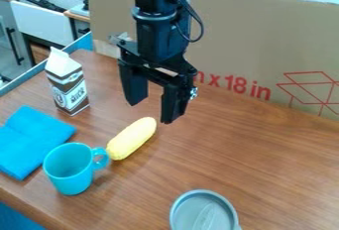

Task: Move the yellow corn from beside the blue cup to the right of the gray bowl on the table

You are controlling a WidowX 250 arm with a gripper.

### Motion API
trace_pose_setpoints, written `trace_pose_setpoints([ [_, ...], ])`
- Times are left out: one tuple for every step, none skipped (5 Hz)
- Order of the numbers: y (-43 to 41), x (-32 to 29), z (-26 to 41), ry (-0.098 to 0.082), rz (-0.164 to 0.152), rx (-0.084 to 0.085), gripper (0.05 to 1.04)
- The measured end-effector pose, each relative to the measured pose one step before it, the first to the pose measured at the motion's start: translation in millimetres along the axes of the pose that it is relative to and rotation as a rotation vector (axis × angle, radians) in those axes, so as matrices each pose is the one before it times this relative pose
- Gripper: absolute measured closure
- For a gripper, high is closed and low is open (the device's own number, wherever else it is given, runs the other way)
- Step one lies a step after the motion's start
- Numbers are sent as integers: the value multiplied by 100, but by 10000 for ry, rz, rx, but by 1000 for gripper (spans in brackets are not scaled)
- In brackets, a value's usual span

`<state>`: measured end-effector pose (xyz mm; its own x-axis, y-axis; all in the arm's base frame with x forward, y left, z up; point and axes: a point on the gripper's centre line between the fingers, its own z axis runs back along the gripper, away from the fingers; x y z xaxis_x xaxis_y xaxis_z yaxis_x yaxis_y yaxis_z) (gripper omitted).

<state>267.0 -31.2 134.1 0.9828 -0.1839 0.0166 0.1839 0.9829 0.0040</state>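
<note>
we see the claw (155,111) hanging over the wooden table (265,159), its two fingers spread wide with nothing between them. nearest it, we find the yellow corn (132,138), lying apart from the claw and a little below it in our view, one end right by the handle of the blue mug (69,170), near the blue cloth (33,137).

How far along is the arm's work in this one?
Nothing looks clearly done. The gripper holds nothing: its jaws are apart above the wooden table, near the yellow corn, which lies beside the blue mug. If the corn is its target, gripping, lifting and placing it all seem left.
</note>
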Motion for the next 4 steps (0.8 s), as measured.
trace_pose_setpoints([
  [-14, -179, -633, 260, -31, -18, 83],
  [901, -281, -99, 179, -516, 408, 83],
  [2729, -1123, -1234, -58, 402, -4, 83],
  [1388, 371, -1159, -103, 161, -281, 83],
])
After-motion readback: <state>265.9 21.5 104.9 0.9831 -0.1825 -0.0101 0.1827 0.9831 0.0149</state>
